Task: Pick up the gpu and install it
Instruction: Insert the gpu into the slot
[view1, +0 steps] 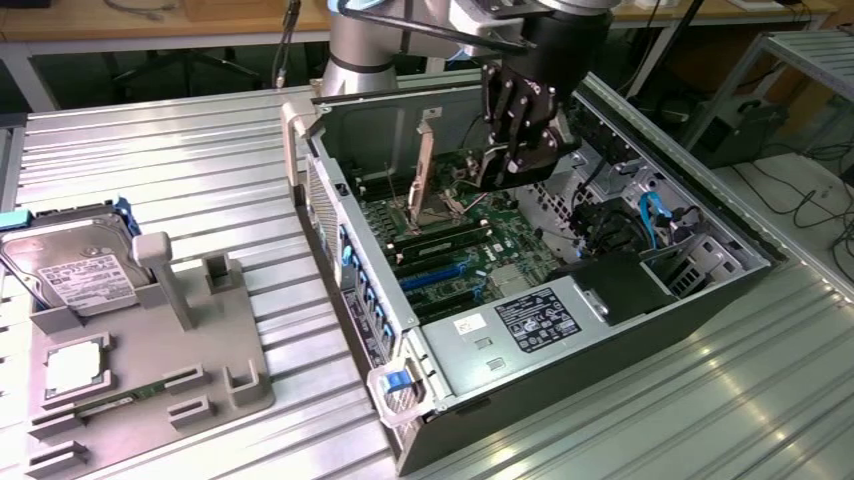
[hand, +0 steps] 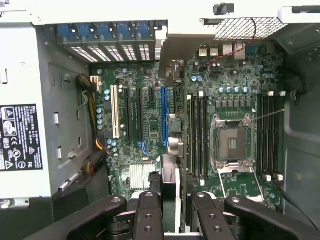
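Hangs over an open computer case (view1: 350, 300) with the end effector (view1: 518, 160), low between the case walls. Grips the gpu (hand: 170, 175) there, with the black fingers (hand: 149, 212) shut on the two flat faces of the card. Shows the gpu edge-on in the wrist view, as a thin strip going from between the fingers out across the green board (hand: 145, 85). Keeps the card upright, in line with the long blue slot (hand: 164, 112) and just beside it, on the side toward the square silver socket (hand: 232, 145). Cannot tell if the card's lower edge touches the board or sits in any slot. Hard to make out the card under the dark fingers in the exterior view. Has a white slot (hand: 116, 117) a bit further from the card than the blue one, and black slots between those two. Lies on its side on the ribbed metal tabletop (view1: 174, 150), this case, with the open side up and a grey box with a label (view1: 534, 320) in one end. Rests beside the case, at the exterior view's left, a grey holder (view1: 200, 340) with a silver hard drive (view1: 80, 265) standing tilted in it.
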